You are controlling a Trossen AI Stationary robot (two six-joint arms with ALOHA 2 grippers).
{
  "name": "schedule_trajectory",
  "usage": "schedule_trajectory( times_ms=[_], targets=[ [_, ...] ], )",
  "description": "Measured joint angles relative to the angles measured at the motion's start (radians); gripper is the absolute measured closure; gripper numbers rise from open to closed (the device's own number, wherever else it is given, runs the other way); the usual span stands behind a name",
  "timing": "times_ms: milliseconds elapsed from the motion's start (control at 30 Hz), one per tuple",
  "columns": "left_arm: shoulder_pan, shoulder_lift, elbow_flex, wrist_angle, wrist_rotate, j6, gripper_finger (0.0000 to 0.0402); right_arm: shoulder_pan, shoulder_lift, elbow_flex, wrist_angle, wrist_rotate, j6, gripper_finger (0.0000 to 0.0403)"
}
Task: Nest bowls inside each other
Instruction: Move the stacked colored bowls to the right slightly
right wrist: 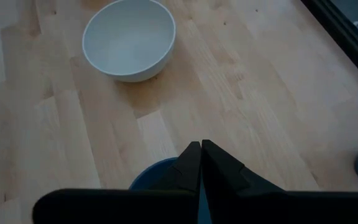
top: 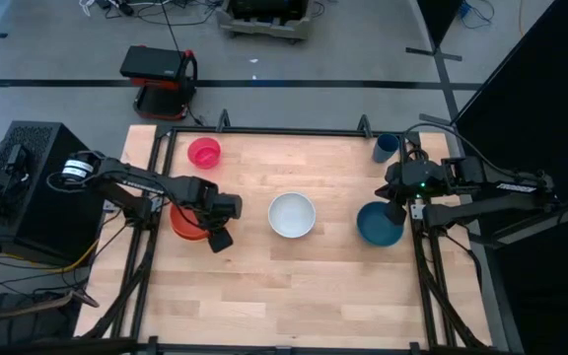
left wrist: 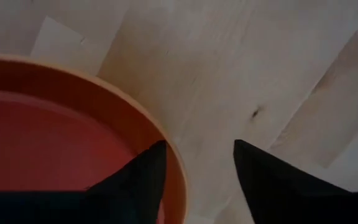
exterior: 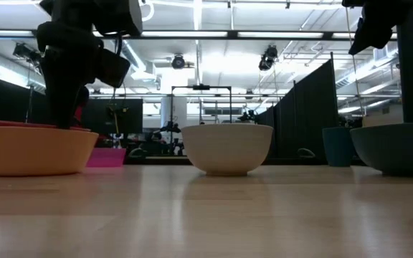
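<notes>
Left end effector [left wrist: 194, 171] straddles the orange bowl [left wrist: 166, 146]'s rim, fingers partly apart; bare table [left wrist: 241, 74] beyond.

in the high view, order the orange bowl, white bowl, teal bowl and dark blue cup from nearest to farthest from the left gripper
1. Orange bowl: under the left gripper, one finger inside its rim.
2. White bowl: table middle.
3. Teal bowl: right side, beneath the right gripper.
4. Dark blue cup: far right corner.

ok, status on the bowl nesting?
Left gripper straddling orange bowl rim, red bowl nested inside. Right gripper shut above teal bowl.
</notes>
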Motion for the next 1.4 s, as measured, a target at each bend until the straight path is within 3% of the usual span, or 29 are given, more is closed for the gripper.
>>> schedule_trajectory(
  times_ms=[433, 1200, 1400],
  targets=[
    [0.001, 0.000, -0.008, 0.021, -0.004, -0.002, 0.0396, 0.000, 0.000, 0.000, 0.002, 0.000, 0.000, 0.0403],
    [0.010, 0.197, 0.064, 0.256, 0.079, 0.103, 0.0401, 0.000, 0.000, 0.000, 0.013, 0.000, 0.003, 0.0403],
    [0.025, 0.235, 0.151, 0.200, 0.069, 0.156, 0.0401, 0.000, 0.000, 0.000, 0.015, -0.001, 0.004, 0.0403]
  ],
)
